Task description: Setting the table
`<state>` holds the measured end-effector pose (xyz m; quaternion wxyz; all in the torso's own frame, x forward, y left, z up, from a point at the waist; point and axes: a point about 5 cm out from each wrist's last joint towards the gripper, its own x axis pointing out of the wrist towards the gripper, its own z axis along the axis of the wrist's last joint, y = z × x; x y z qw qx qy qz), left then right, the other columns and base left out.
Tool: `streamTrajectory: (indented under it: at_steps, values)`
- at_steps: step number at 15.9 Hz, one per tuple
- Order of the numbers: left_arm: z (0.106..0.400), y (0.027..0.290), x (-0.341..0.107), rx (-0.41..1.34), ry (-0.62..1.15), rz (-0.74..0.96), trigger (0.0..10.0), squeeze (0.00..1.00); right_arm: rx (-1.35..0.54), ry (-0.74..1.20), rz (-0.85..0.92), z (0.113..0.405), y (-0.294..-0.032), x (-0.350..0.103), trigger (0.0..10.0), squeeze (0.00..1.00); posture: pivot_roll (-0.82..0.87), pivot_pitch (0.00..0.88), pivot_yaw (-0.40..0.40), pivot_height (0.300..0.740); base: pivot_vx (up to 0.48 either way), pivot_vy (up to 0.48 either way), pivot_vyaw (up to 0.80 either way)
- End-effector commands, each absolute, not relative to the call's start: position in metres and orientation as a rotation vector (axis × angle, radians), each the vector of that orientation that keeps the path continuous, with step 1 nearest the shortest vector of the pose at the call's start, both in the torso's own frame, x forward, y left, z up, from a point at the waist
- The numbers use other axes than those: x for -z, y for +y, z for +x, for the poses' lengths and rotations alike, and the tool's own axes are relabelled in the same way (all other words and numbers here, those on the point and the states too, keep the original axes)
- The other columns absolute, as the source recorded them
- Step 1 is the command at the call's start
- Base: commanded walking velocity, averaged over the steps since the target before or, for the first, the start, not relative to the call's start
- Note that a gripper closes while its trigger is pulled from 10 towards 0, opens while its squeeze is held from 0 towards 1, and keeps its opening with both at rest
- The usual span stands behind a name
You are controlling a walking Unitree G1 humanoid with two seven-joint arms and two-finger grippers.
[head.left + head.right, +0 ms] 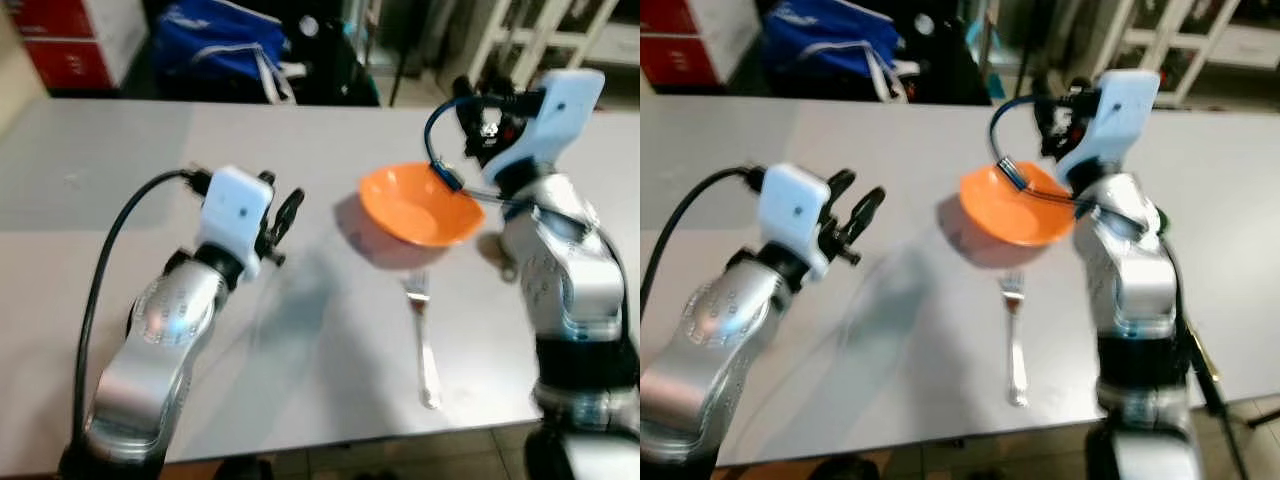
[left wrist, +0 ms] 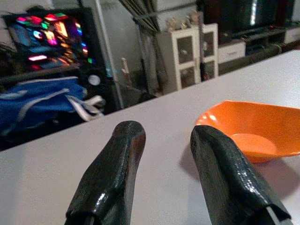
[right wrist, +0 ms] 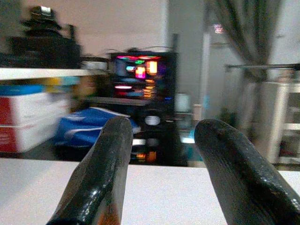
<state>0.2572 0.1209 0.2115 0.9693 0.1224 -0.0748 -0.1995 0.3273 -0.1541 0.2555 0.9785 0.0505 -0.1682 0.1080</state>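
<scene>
Claws, left (image 1: 284, 222) and right (image 3: 161, 173), gape empty beside orange bowl (image 1: 418, 204), fork (image 1: 423, 335).

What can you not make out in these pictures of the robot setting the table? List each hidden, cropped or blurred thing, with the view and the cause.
- Orange bowl: its right rim is hidden by the right arm in both eye views.
- Fork: motion blur smears its tines.
- Right gripper: blurred in the left eye view; the right wrist view shows its fingers apart.
- Blue bag: cropped by the top edge.
- Left gripper: open, finger bases cropped in the left wrist view.
</scene>
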Motion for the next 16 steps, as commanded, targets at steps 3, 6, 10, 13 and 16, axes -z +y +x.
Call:
streamTrajectory:
  at_steps: [3, 6, 10, 13, 16]
  values:
    - [0.249, 0.116, -0.211, 0.413, -0.153, 0.287, 10.0, 0.00, -0.264, -0.340, 0.097, 0.323, -0.140, -0.260, 10.0, 0.00, 0.02, 0.004, -0.103, 0.740, 0.000, 0.480, 0.00]
    - [0.250, 0.117, -0.211, 0.404, -0.148, 0.281, 10.0, 0.00, -0.222, -0.319, 0.191, 0.321, -0.145, -0.260, 10.0, 0.00, 0.01, 0.012, -0.076, 0.740, 0.000, 0.480, 0.00]
    - [0.252, 0.118, -0.206, 0.384, -0.113, 0.278, 10.0, 0.00, -0.260, -0.249, 0.254, 0.301, -0.146, -0.245, 10.0, 0.00, -0.01, 0.028, -0.048, 0.740, 0.000, 0.480, 0.00]
    - [0.248, 0.127, -0.198, 0.366, -0.072, 0.301, 10.0, 0.00, -0.473, -0.141, 0.062, 0.264, -0.153, -0.207, 10.0, 0.00, 0.00, 0.033, -0.047, 0.740, 0.000, 0.480, 0.53]
    - [0.240, 0.138, -0.188, 0.382, -0.017, 0.332, 10.0, 0.00, -0.621, -0.109, 0.048, 0.241, -0.149, -0.190, 10.0, 0.00, 0.00, 0.033, -0.034, 0.740, 0.000, 0.480, 0.80]
